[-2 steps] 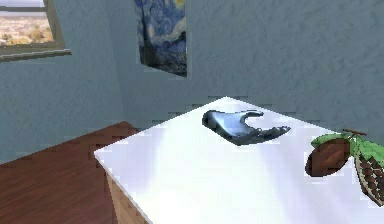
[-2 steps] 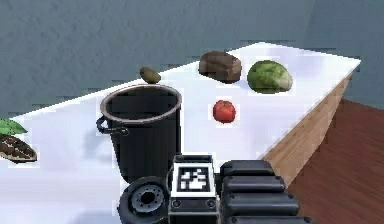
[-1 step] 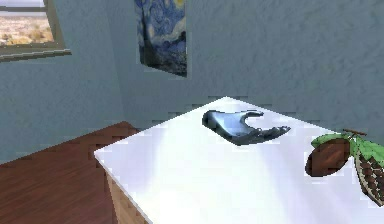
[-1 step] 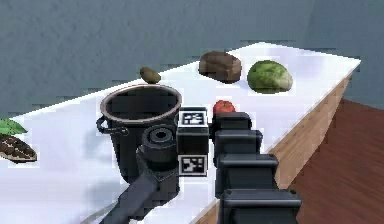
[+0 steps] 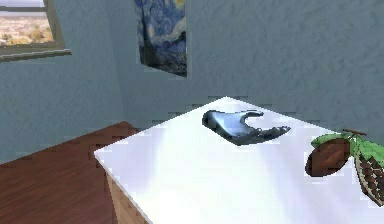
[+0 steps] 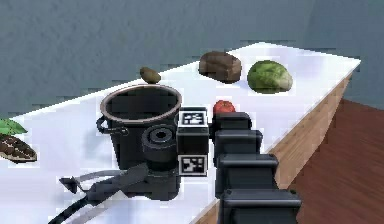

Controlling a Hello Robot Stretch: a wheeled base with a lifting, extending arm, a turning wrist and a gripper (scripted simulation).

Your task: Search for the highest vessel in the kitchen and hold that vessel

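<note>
A black pot (image 6: 140, 118) with side handles stands on the white table (image 6: 310, 75) in the arm side view, to the left of the arm. The dark arm (image 6: 250, 180) rises from the bottom edge, with two white marker squares (image 6: 193, 120) at its far end. The gripper's dark body (image 6: 160, 150) sits in front of the pot's lower wall, and the gripper (image 6: 78, 190) points its thin fingers left over the tabletop. It holds nothing.
On the table lie a red round thing (image 6: 224, 106), a brown loaf (image 6: 220, 66), a green leafy head (image 6: 270, 76), a small brown lump (image 6: 150, 74) and a brown-green thing (image 6: 15, 148). The forward view has a blue-grey curved object (image 5: 240, 127), a painting (image 5: 162, 35), a window (image 5: 30, 28) and wood floor (image 5: 50, 170).
</note>
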